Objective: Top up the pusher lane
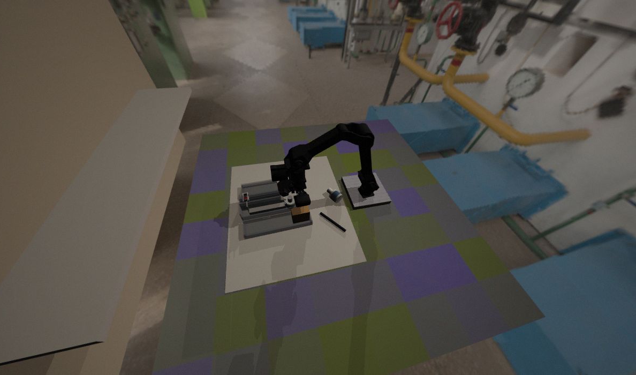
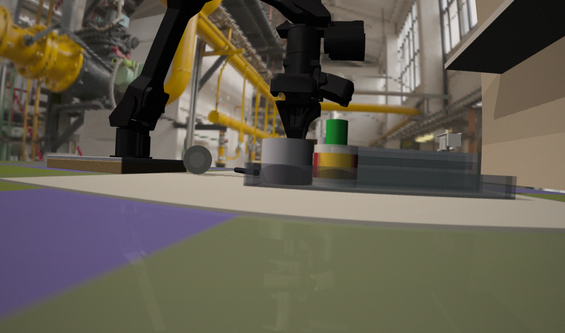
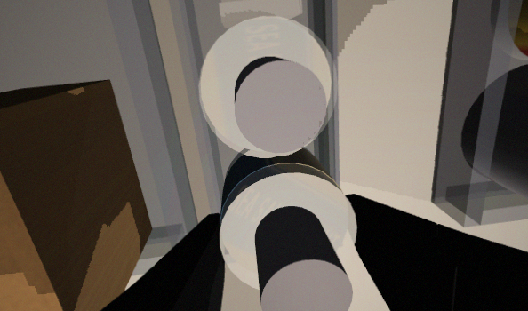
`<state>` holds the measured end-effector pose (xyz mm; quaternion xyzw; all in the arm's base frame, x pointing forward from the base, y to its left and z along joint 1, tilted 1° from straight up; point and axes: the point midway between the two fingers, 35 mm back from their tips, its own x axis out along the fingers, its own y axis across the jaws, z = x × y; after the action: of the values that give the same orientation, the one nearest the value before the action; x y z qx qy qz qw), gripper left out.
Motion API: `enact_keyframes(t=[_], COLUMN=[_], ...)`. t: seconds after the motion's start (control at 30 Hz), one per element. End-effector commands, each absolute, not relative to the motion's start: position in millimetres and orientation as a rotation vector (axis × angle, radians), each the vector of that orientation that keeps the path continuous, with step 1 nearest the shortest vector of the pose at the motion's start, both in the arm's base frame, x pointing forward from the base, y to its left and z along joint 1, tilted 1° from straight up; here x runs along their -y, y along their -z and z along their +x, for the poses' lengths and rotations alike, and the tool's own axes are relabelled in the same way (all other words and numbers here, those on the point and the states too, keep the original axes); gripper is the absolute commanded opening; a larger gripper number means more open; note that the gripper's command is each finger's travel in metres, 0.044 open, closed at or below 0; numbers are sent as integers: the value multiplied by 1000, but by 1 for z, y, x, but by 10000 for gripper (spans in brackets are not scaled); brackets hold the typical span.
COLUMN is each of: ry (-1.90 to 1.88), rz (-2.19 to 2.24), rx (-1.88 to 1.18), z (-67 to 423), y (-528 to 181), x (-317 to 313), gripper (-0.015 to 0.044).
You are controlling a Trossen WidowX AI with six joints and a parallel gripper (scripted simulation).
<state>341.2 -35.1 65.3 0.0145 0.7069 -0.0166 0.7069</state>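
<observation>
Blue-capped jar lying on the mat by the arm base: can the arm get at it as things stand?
Probably not right now. The way to the blue-capped jar looks open, but the pincer is shut on a clear jar at the lane rack.

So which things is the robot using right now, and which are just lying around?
Using: pincer, clear jar it grips, matching jar behind it, sprung lane.
Lying around: brown box, black rod, tipped-over jar, green-lidded jar.
</observation>
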Motion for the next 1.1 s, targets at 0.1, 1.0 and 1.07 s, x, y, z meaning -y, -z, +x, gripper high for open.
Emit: enact_keyframes(t=[0.1, 1.0, 1.07], ry=[39, 39, 39], rz=[35, 35, 35], rx=[-1547, -1547, -1547], z=[346, 345, 345], y=[-64, -55, -55], x=[35, 35, 35], gripper=[0, 0, 0])
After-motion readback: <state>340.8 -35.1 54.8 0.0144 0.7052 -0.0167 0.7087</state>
